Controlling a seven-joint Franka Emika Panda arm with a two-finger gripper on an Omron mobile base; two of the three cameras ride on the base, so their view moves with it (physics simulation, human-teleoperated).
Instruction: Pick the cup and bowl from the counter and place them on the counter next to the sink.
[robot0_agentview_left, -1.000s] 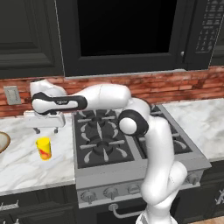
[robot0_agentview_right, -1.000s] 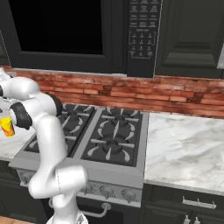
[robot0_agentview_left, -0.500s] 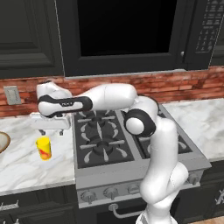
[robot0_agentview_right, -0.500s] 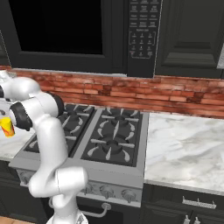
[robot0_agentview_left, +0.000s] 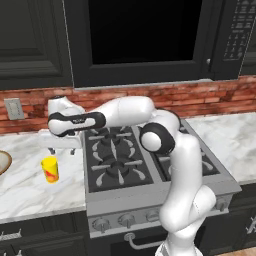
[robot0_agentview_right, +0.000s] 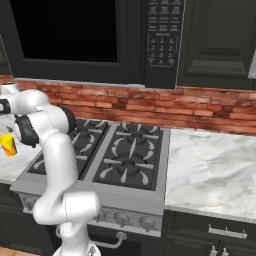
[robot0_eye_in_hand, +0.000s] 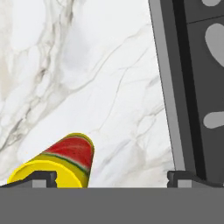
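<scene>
The claw (robot0_agentview_left: 61, 148) hangs open above the marble surface (robot0_agentview_left: 30, 187), its two tips spread wide with nothing between them, and the yellow cup (robot0_agentview_left: 50, 169) stands upright just below and slightly to one side, beside the stove (robot0_agentview_left: 117, 160). In the hand view the cup (robot0_eye_in_hand: 61, 162) sits under one fingertip (robot0_eye_in_hand: 37, 179) rather than centred in the gap. Judged from that offset, a straight descent risks that tip striking the rim and toppling the cup.
</scene>
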